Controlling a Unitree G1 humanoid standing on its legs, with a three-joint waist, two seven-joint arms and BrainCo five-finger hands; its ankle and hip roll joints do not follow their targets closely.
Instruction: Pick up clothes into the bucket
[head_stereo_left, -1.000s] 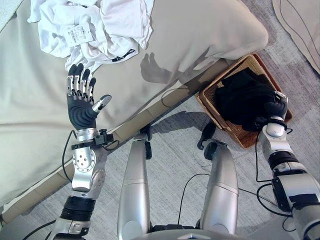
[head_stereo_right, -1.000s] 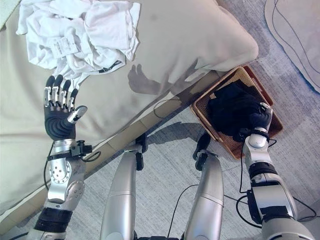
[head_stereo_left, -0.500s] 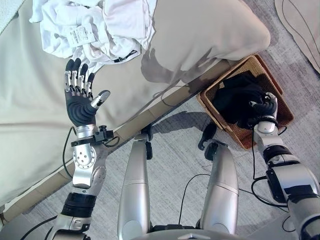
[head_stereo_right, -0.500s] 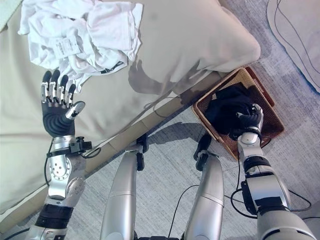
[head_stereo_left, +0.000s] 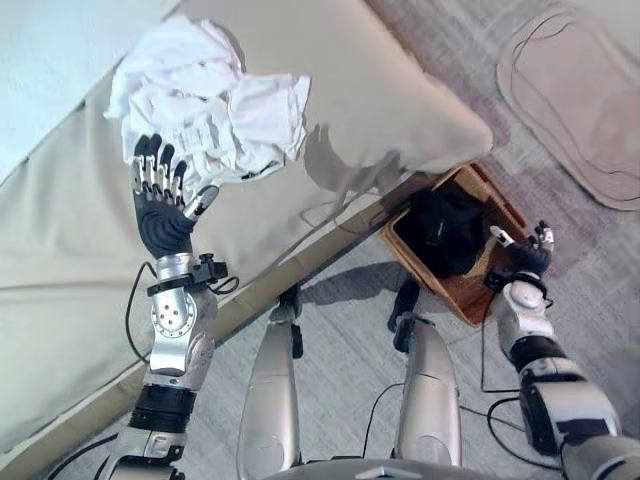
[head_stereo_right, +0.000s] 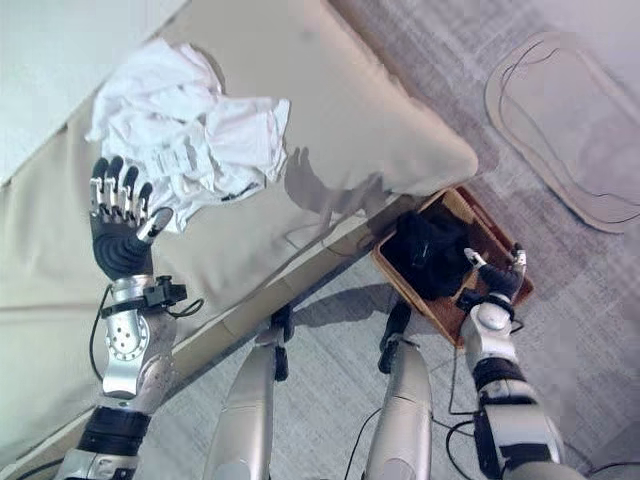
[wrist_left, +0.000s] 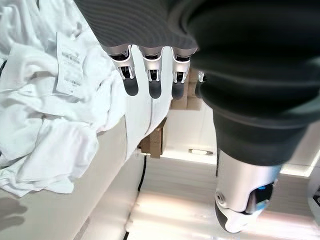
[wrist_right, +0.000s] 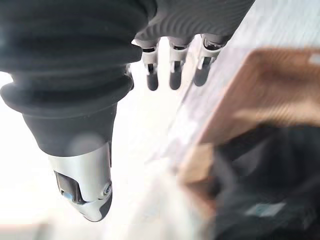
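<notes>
Left hand (head_stereo_left: 162, 205) is up over the bed (head_stereo_left: 70, 260), fingers straight and spread, palm facing the camera, holding nothing. It's just beside the near edge of the white clothes (head_stereo_left: 215, 125), fingertips about at the fringe of the pile. In the left wrist view the fingers (wrist_left: 154, 80) hang clear of the fabric, so I'd say it's lined up for a grab and hasn't touched yet.

The white clothes are bunched in a crumpled heap on the bed, with a tag showing, well apart from the basket (head_stereo_left: 480, 290). That's the piece left to move, I reckon.

The basket sits on the floor right against the bed's corner, beside the overhang of the beige cover. A dark garment (head_stereo_left: 440, 230) is already inside it, so part of the job looks done.

Right hand (head_stereo_left: 522, 252) is moving at the basket's far rim from the bed, fingers loose and extended, empty. The right wrist view shows the dark garment down in the basket past the fingers, not in them. Looks like it has let go there, which would explain why it's moving quickly at the basket's rim.
</notes>
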